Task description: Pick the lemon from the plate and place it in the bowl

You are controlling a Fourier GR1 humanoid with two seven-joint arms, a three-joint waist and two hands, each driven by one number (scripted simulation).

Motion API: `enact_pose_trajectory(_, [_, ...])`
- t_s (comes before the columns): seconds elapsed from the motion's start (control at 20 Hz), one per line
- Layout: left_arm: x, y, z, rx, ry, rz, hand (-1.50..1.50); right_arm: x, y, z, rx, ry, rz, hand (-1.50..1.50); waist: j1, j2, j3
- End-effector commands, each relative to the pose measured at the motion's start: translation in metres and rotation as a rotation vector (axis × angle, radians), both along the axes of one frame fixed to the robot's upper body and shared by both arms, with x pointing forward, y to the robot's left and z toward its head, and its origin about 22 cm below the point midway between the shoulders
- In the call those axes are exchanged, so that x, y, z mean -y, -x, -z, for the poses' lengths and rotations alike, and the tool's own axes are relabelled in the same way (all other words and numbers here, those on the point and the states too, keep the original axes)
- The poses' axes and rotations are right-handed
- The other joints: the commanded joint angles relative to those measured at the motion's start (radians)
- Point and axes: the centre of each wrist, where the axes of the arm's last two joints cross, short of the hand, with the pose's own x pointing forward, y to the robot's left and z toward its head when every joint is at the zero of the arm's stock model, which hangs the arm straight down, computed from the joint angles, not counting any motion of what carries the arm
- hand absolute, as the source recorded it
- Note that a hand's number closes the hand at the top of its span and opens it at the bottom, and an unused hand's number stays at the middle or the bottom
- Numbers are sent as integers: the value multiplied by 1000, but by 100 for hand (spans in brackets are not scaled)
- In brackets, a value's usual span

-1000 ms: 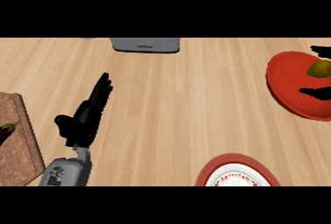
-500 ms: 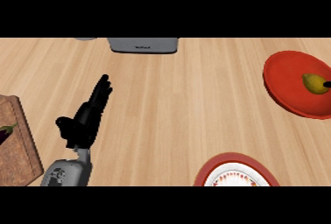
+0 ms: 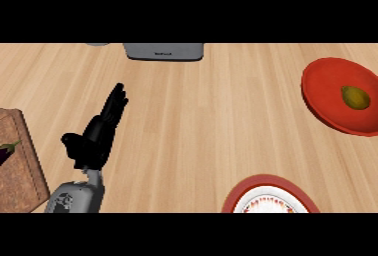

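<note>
A yellow-green lemon (image 3: 355, 97) lies inside the red bowl (image 3: 323, 80) at the right edge of the head view, with nothing touching it. A red-rimmed white plate (image 3: 242, 192) shows at the bottom edge, partly cut off, and nothing lies on its visible part. My left hand (image 3: 96, 139) rests open at the left, fingers straight and pointing up the counter, far from both dishes. My right hand does not show.
A grey appliance (image 3: 163, 51) stands at the counter's far edge, top centre. A wooden cutting board (image 3: 21, 170) lies at the left edge with a dark eggplant (image 3: 7, 150) on it. Bare wooden counter (image 3: 214, 115) spans the middle.
My right hand, over the red bowl one second ago, has drawn off past the right edge and out of view. The lemon now lies uncovered in the bowl. The left hand has not moved.
</note>
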Motion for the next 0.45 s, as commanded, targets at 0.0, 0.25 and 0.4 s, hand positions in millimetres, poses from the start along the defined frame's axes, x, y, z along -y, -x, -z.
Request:
enact_pose_trajectory(0.0, [-11,2,10,-15,9,-20,0,16,23,11,24,-79,-93,-150,-4,0,0])
enact_pose_trajectory(0.25, [-6,4,12,-6,8,-8,0,20,34,20,14,-33,-126,-150,-3,1,1])
enact_pose_trajectory(0.4, [-22,1,2,-6,7,-30,0,28,44,19,4,-35,-136,-150,-7,-2,1])
